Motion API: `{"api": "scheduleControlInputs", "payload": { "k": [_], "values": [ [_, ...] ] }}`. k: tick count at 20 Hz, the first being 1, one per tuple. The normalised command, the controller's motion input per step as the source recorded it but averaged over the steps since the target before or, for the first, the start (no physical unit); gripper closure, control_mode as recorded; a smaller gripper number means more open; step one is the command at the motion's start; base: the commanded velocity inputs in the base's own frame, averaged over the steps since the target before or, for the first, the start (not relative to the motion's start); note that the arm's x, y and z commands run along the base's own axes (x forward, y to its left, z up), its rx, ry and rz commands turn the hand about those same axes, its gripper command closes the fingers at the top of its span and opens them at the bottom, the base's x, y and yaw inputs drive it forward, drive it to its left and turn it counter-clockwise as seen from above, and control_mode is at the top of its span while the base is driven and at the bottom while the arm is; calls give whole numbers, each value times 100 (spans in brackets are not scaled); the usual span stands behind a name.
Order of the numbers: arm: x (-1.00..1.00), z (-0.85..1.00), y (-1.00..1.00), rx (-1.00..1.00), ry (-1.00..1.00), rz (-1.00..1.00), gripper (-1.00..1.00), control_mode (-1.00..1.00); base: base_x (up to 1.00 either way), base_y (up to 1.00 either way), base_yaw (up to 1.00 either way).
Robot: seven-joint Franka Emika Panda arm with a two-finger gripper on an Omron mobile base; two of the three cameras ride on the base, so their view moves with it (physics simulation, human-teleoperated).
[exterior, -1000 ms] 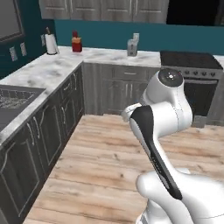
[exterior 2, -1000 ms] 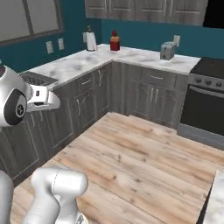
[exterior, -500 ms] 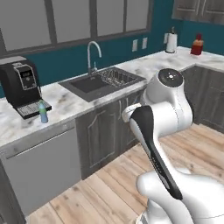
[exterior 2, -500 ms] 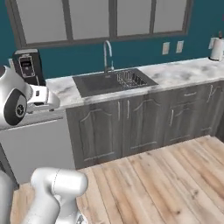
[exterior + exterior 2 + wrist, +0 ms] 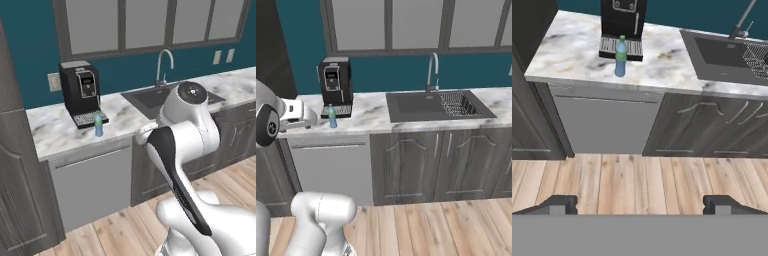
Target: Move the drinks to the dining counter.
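Small blue-green bottle [image 5: 99, 124] standing upright on the marble table [image 5: 55, 131], just in front of the black coffee machine [image 5: 80, 92], right at its drip tray. Same bottle [image 5: 332, 116] seen from the right base camera, again just before the machine [image 5: 335, 84], near the table's front edge. Looking along the hand: bottle [image 5: 620, 56] with a green cap, upright, base on the marble beside the tray grille, well apart from the fingers [image 5: 559, 204]. Fingers spread as wide as they go, gripping nothing, hanging over the wooden floor [image 5: 637, 180] in front of the cabinets. To the right of the bottle, a dark sink [image 5: 415, 105] sunk into the table, with a curved tap [image 5: 432, 70] behind it and a wire rack [image 5: 458, 103] in its right part. Below the bottle's spot, a plain grey dishwasher front [image 5: 91, 185]; panelled grey cabinet doors [image 5: 406, 167] next to it. Teal wall behind, a window with grey panes above. White arm rising in the foreground of both base views, away from the table.
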Motion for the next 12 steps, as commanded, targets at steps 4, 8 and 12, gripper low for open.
{"api": "scheduleControlInputs", "payload": {
  "k": [4, 8, 12],
  "values": [
    [0, 0, 0, 0, 0, 0, -100, 100, 75, -14, 0],
    [0, 0, 0, 0, 0, 0, -100, 100, 56, -4, 0],
    [0, 0, 0, 0, 0, 0, -100, 100, 8, 0, 0]
  ]
}}
